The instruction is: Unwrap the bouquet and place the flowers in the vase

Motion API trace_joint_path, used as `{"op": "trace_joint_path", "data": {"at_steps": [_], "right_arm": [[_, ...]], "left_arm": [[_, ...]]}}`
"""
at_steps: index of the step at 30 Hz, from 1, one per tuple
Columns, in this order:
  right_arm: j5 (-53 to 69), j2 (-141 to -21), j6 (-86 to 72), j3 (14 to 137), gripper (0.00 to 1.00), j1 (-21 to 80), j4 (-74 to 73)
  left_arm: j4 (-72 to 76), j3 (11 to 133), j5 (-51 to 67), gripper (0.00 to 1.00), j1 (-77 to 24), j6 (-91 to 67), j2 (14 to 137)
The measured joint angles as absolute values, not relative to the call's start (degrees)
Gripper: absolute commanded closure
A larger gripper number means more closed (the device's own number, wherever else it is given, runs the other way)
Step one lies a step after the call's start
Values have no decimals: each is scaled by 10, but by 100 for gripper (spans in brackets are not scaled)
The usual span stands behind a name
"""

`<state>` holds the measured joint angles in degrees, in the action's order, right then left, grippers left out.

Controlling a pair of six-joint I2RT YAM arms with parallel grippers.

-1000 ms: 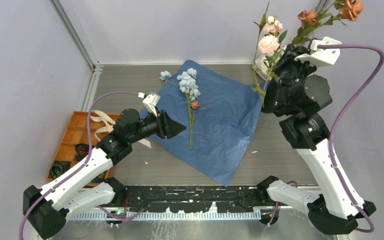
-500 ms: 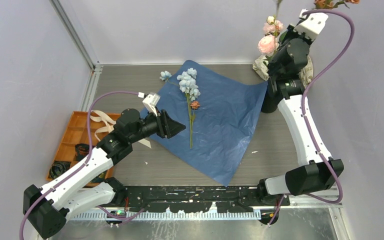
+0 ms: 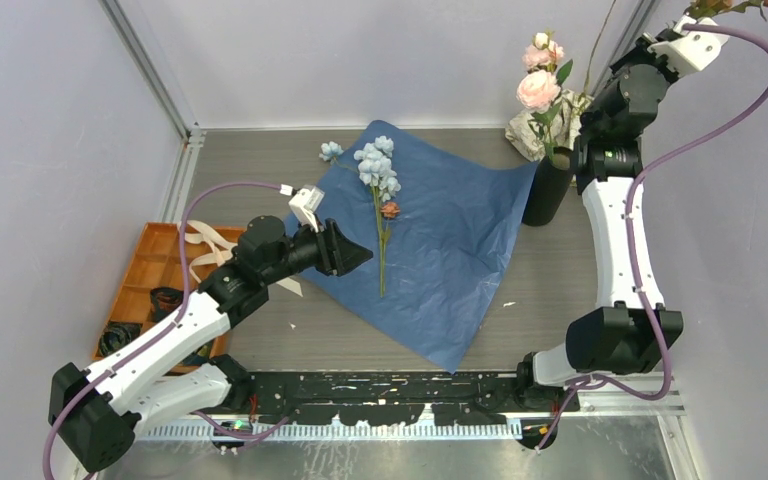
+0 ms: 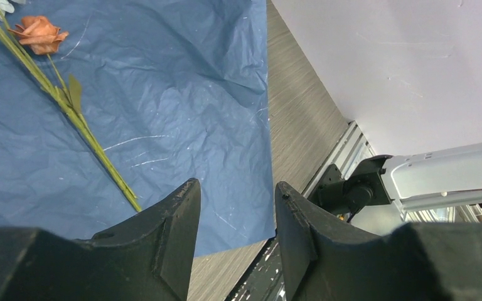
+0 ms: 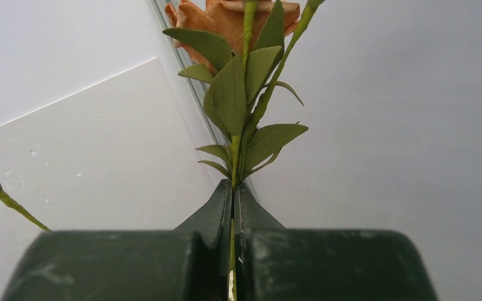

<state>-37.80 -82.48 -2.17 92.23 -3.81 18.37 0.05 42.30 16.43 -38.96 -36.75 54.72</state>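
Reach is the big change: a second ago the right arm (image 3: 612,215) was over the vase (image 3: 546,192) and hid it, and now it stretches out toward the far right corner, leaving the black vase in plain sight on the bench (image 3: 290,345). The right end effector (image 5: 233,188) is pinched tight on the green stem of a rust-orange flower (image 5: 237,135), whose leaves and bloom rise straight above the fingers in the wrist view. From overhead the rust blooms that showed fully at the top right earlier are now nearly cut off by the edge of the frame. The thin lower end of the stem slants down toward the pink flowers (image 3: 538,86) that stand in the vase; whether it reaches the mouth cannot be told. A beige cloth (image 3: 522,134) lies just behind the vase.

Everything on the left has stayed as it was. The left end effector (image 4: 235,185) hovers over the near left edge of the blue paper (image 3: 450,255), jaws partly apart and gripping nothing. The paper lies spread flat mid-bench, with a pale blue flower (image 3: 377,166) resting on it, stem pointing toward the arms and a small rust bud (image 3: 390,210) beside the stem. An orange tray (image 3: 144,268) at the left holds the cream ribbon (image 3: 203,242).
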Motion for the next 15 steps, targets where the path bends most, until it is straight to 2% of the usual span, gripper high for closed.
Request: {"op": "trace_joint_path", "data": {"at_steps": [15], "right_arm": [[-338,-835,-117,896,99,-51,171]], "left_arm": [[1,423,151,52,-390,-356,550]]}}
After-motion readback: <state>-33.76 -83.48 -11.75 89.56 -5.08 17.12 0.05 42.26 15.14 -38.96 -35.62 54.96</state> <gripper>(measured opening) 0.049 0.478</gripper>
